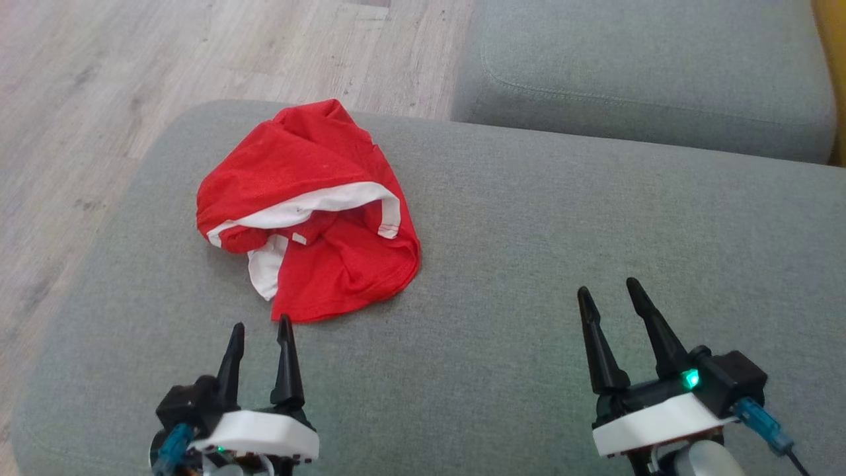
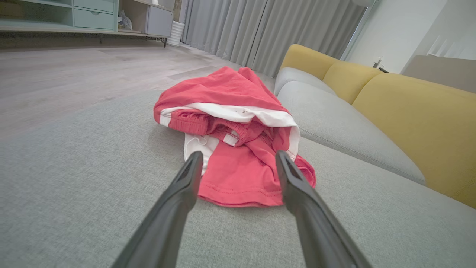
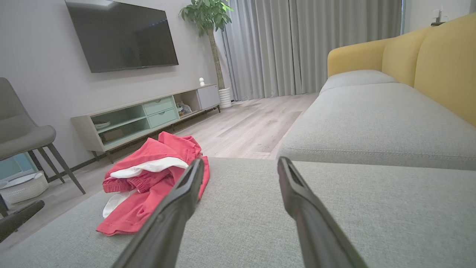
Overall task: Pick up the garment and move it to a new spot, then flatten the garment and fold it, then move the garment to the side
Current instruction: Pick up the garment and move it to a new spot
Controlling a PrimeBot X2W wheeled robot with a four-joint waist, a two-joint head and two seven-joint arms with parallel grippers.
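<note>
The garment (image 1: pixel 310 211) is red with white trim and lies crumpled in a heap on the left part of the grey sofa seat (image 1: pixel 529 264). My left gripper (image 1: pixel 261 325) is open just in front of its near hem, with nothing between the fingers. In the left wrist view the garment (image 2: pixel 234 137) lies straight ahead beyond the spread fingertips of that gripper (image 2: pixel 238 158). My right gripper (image 1: pixel 608 289) is open over bare cushion, well to the right of the heap. The right wrist view shows the garment (image 3: pixel 148 178) off to the left of the right gripper (image 3: pixel 241 163).
The cushion's left edge (image 1: pixel 112 218) drops to a wooden floor (image 1: pixel 99 79). A second grey cushion (image 1: pixel 648 66) lies beyond at the back right. Yellow backrests (image 2: pixel 409 108) run along the sofa's right. A TV stand (image 3: pixel 148 115) and a chair (image 3: pixel 26 137) stand across the room.
</note>
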